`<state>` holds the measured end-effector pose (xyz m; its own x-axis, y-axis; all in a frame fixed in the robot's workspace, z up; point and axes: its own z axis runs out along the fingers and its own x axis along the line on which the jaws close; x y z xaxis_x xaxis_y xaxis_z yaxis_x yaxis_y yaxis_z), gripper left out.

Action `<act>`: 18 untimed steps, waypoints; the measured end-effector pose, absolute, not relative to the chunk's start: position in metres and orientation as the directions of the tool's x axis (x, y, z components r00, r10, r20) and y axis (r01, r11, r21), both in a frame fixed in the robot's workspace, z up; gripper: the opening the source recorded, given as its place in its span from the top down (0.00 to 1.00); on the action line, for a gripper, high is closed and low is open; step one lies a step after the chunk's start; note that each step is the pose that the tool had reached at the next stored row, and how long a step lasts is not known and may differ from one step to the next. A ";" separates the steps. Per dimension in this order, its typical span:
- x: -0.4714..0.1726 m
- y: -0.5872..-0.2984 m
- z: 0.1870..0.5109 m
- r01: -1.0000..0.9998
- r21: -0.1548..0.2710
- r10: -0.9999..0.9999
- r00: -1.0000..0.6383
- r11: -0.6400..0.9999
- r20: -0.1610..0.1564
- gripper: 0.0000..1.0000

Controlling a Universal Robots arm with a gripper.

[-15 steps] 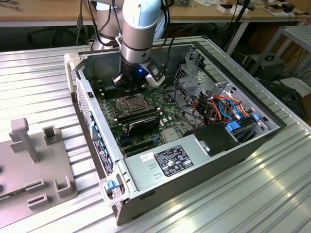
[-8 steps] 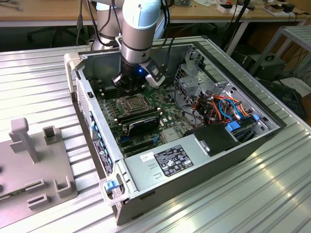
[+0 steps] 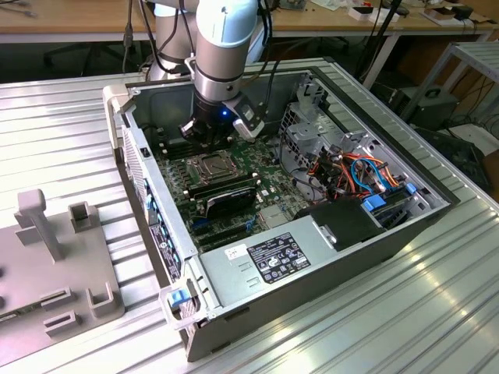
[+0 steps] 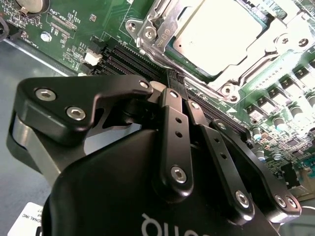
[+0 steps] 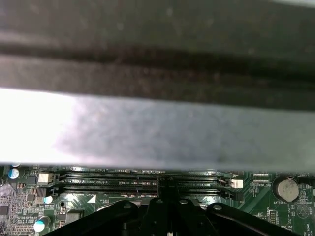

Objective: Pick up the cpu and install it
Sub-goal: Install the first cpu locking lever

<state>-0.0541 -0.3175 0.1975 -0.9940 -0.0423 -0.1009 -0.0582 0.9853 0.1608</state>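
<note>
The gripper point(image 4: 172, 91) is clenched with its fingers pressed together, holding nothing. The cpu point(image 4: 221, 32) lies seated inside the socket frame point(image 4: 162, 19), just beyond the fingertips, above the memory slots point(image 4: 123, 56).

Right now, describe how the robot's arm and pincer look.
The arm is a pale silvery-grey tube with a light blue joint cap and dark cables running alongside. A small blue light glows at its wrist. The pincer is matt black, built of flat linkage bars fastened with shiny silver screws, with white lettering on its body.
</note>
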 end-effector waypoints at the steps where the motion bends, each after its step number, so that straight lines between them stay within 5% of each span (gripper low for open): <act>1: -0.054 -0.317 0.198 -0.058 0.162 -0.042 -0.994 0.985 -0.101 0.89; 18: -0.054 -0.317 0.210 -0.058 0.162 -0.042 -0.994 0.985 -0.101 0.89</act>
